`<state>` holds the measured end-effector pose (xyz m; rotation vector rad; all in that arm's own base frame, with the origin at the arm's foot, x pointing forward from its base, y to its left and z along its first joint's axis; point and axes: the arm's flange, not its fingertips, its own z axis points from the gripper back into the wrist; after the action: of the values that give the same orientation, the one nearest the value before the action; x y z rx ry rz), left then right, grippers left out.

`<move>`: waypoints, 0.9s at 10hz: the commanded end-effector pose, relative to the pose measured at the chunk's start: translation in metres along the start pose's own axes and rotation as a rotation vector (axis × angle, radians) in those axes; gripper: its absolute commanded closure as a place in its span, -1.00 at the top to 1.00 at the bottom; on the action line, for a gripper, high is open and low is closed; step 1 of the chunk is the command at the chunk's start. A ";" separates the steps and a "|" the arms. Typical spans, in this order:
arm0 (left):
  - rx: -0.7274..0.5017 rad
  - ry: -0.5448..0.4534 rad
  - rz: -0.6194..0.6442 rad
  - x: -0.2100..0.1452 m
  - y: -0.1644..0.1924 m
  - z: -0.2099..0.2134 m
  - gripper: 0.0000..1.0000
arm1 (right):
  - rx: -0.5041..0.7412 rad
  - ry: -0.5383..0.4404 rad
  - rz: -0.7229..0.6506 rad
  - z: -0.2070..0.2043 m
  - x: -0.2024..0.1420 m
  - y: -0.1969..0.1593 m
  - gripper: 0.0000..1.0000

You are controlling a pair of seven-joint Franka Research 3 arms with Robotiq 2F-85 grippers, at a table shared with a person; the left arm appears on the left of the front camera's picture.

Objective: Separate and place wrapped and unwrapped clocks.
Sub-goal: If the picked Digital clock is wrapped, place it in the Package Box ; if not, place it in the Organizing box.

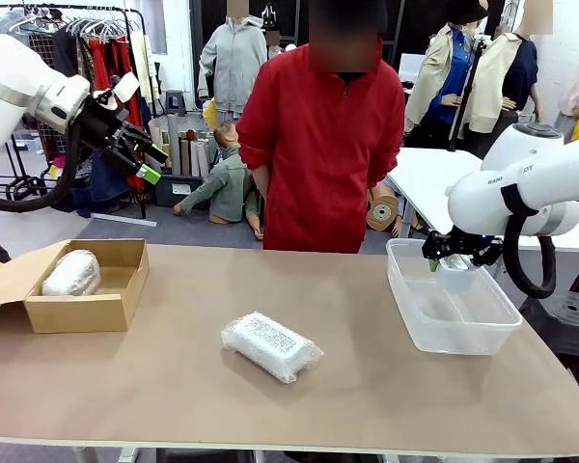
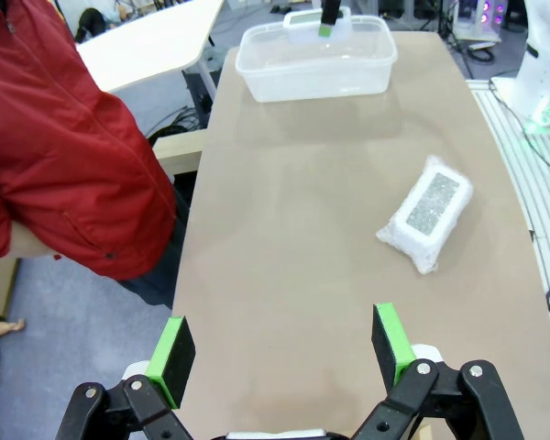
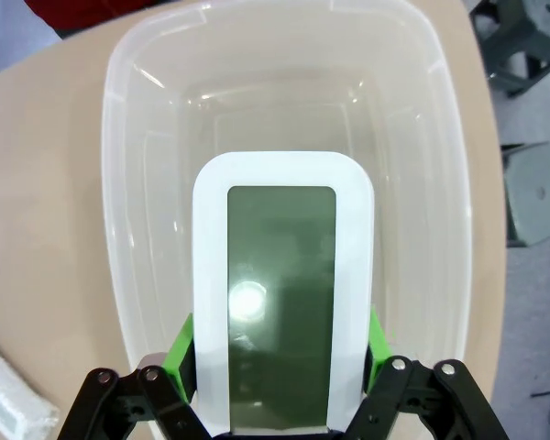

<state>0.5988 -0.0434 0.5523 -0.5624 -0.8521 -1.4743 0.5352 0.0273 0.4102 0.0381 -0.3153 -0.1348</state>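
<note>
Bubble-wrapped white clock [image 1: 70, 273] lies in the open brown cardboard box [image 1: 87, 313] at far left; upper left, the left gripper [image 1: 143, 159] gapes wide, empty. A second wrapped clock [image 1: 270, 345] lies lower centre. At right, the right gripper [image 1: 452, 256] clamps the bare white rectangular clock [image 3: 282, 293] above the clear plastic tub [image 1: 463, 338].

Figure, as I viewed it remotely: a tan worktop [image 1: 174, 386] carried an open cardboard box [image 1: 77, 313] at its left end and a clear plastic tub [image 1: 463, 338] at its right. A person in a red jacket [image 1: 328, 145] stood at the far edge, with a clothes rack [image 1: 92, 29] behind.
</note>
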 end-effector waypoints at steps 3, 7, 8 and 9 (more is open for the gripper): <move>-0.001 0.000 0.001 0.000 -0.002 0.001 1.00 | -0.012 -0.022 0.023 0.002 0.001 0.000 -1.00; -0.001 0.000 0.001 0.000 -0.002 0.001 1.00 | -0.010 0.075 0.001 -0.036 0.018 -0.013 -1.00; -0.001 0.000 0.001 0.000 -0.002 0.001 1.00 | -0.014 0.097 -0.002 -0.046 0.019 -0.014 -1.00; -0.001 0.000 0.001 0.000 -0.002 0.001 1.00 | -0.012 0.117 -0.003 -0.054 0.022 -0.017 -1.00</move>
<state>0.5988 -0.0434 0.5523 -0.5623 -0.8522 -1.4743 0.5584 0.0124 0.3586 0.0242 -0.2131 -0.1502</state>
